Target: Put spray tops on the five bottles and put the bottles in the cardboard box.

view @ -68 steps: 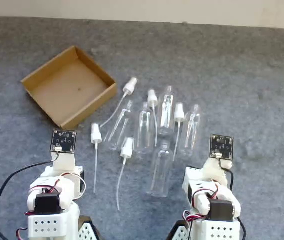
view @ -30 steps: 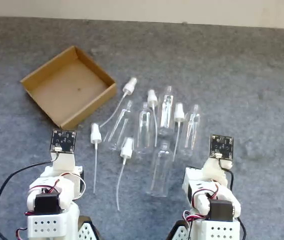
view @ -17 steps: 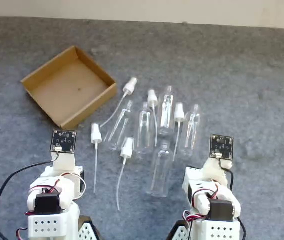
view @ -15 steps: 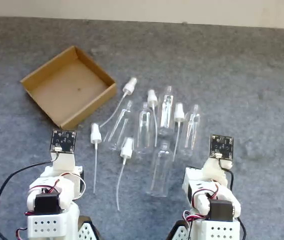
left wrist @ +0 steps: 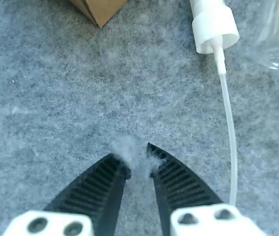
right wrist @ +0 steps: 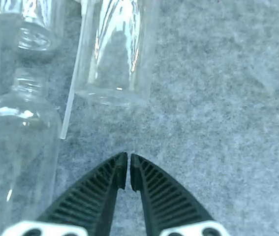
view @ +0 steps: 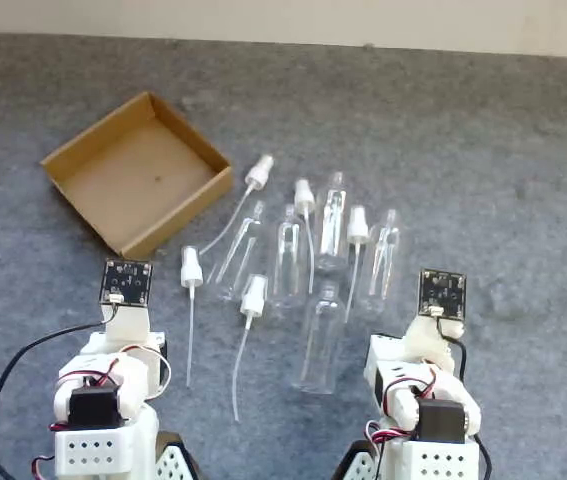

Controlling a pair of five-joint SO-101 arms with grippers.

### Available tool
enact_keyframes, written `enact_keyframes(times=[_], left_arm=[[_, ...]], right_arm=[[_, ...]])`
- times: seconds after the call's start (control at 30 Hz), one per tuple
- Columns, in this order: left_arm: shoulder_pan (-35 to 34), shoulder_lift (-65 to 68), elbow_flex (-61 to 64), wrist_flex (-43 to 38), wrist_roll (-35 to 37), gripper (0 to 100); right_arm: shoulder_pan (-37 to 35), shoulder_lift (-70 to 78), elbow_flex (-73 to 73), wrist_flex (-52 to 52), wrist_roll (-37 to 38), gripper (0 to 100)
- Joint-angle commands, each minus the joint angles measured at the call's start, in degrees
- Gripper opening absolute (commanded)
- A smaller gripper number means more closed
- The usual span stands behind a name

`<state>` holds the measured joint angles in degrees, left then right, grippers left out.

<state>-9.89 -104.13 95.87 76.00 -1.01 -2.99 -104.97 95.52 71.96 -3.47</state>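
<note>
Five clear bottles lie capless on the grey carpet, among them a slim one (view: 240, 250), one far right (view: 381, 260) and a wide one (view: 319, 335) nearest the arms. Loose white spray tops with long tubes lie among them, such as one (view: 258, 172) by the cardboard box (view: 138, 175) and another (view: 191, 268). My left gripper (left wrist: 137, 157) rests low on the carpet, fingers almost together and holding nothing, a spray top (left wrist: 213, 24) ahead. My right gripper (right wrist: 129, 162) is shut and holds nothing, just short of a bottle's base (right wrist: 117, 49) and beside the wide bottle (right wrist: 18, 132).
The left arm (view: 123, 330) and right arm (view: 433, 340) sit folded at the near edge. A corner of the box (left wrist: 100, 7) lies ahead of the left gripper. Bare carpet spreads to the right of the bottles and at the back.
</note>
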Motion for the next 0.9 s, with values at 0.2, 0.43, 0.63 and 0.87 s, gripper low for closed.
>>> enact_keyframes(times=[0.2, 0.43, 0.63, 0.87], left_arm=[[1.5, -0.4, 1.2, 0.4, 0.9, 1], [7.4, -0.4, 1.2, 0.4, 0.9, 1], [8.0, -0.4, 1.2, 0.4, 1.0, 1], [9.5, -0.5, 1.2, -7.9, 1.0, 1]], right_arm=[[0.4, -0.3, 6.6, -0.1, -0.2, 0.5], [0.3, -0.3, 6.7, -0.1, -0.4, 0.5], [0.3, -0.3, 6.8, -0.1, -0.5, 0.5], [0.4, -0.3, 6.8, -0.1, -0.3, 0.5]])
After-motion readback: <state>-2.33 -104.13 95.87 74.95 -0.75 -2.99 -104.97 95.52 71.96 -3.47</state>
